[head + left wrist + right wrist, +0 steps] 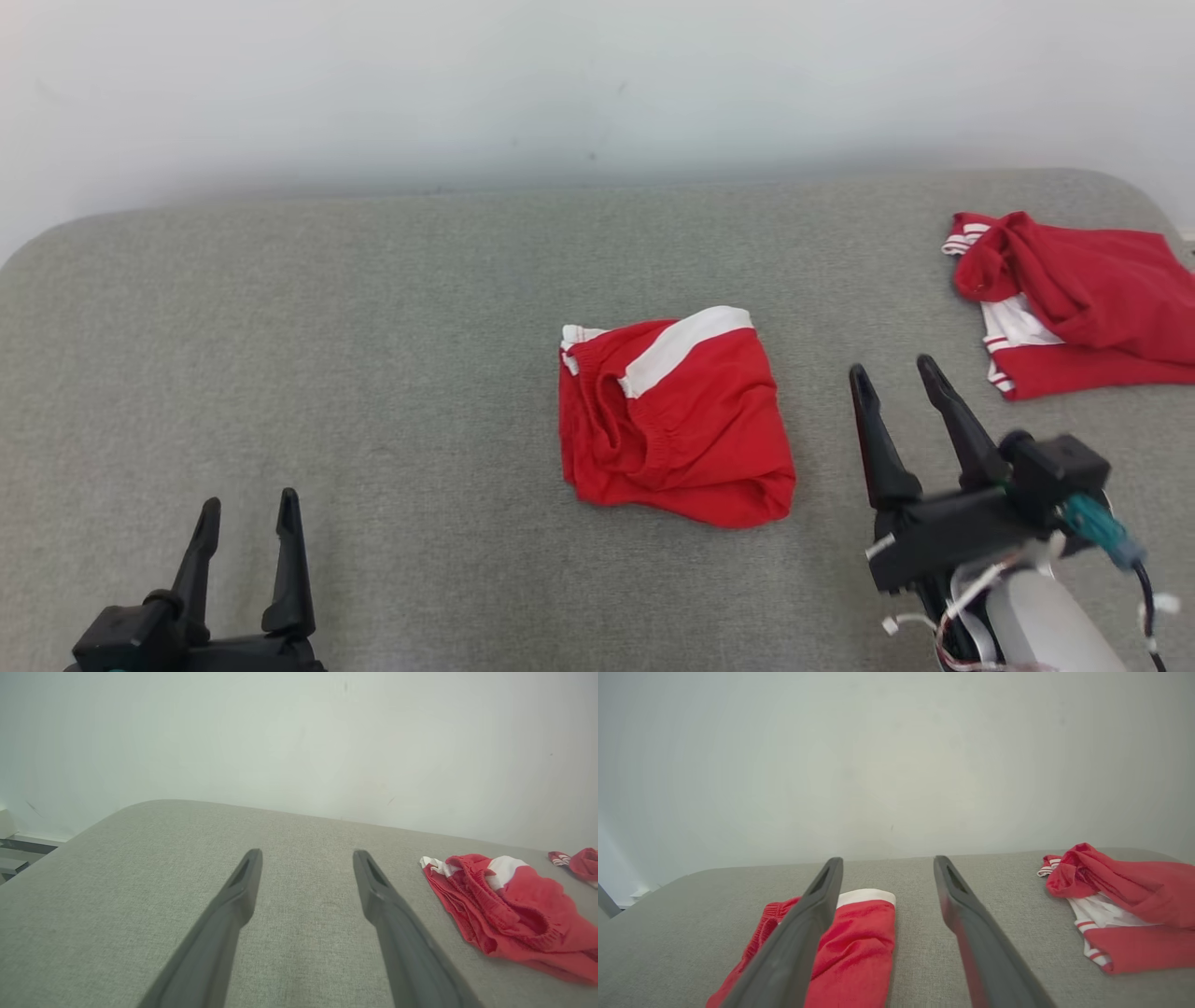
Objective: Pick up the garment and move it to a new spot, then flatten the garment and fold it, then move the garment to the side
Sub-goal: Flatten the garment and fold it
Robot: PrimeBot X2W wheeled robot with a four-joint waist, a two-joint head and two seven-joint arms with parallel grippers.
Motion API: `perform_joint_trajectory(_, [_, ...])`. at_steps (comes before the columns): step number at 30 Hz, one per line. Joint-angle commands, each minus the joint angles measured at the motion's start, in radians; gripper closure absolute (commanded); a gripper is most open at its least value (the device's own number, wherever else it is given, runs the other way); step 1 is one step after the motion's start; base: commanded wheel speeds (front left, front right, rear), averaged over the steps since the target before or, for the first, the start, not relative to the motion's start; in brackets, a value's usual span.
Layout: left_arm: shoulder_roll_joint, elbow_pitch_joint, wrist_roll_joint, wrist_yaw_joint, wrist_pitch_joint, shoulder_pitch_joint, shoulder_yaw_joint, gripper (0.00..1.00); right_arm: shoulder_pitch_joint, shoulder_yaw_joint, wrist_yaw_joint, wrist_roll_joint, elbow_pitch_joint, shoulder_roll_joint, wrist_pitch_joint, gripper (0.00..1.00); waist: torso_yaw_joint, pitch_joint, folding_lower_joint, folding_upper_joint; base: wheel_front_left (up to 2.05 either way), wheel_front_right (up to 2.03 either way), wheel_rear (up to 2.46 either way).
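The garment [681,429] is a pair of red shorts with a white stripe and an elastic waistband. It lies folded into a compact bundle at the middle of the grey padded surface [373,327]. My right gripper [892,365] stands open just right of it, apart from the cloth and holding nothing. In the right wrist view the garment [859,942] lies partly behind the left finger of that gripper [888,858]. My left gripper [250,499] is open and empty at the lower left. In the left wrist view this gripper [307,852] has the garment [514,905] well off to its right.
A second red and white garment [1083,299] lies crumpled at the far right of the surface, also seen in the right wrist view [1134,891]. A pale wall rises behind the surface's rounded far edge. Bare grey fabric spreads to the left.
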Motion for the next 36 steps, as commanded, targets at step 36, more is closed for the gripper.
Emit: perform_joint_trajectory(36, [0.002,-0.009,0.044,-0.001,-0.002,0.052,0.003,0.00,0.357,-0.135,-0.003,-0.139,-0.249,0.119,-0.008,0.00,0.014,-0.062,0.0001,0.0000,0.00,0.00,0.00])
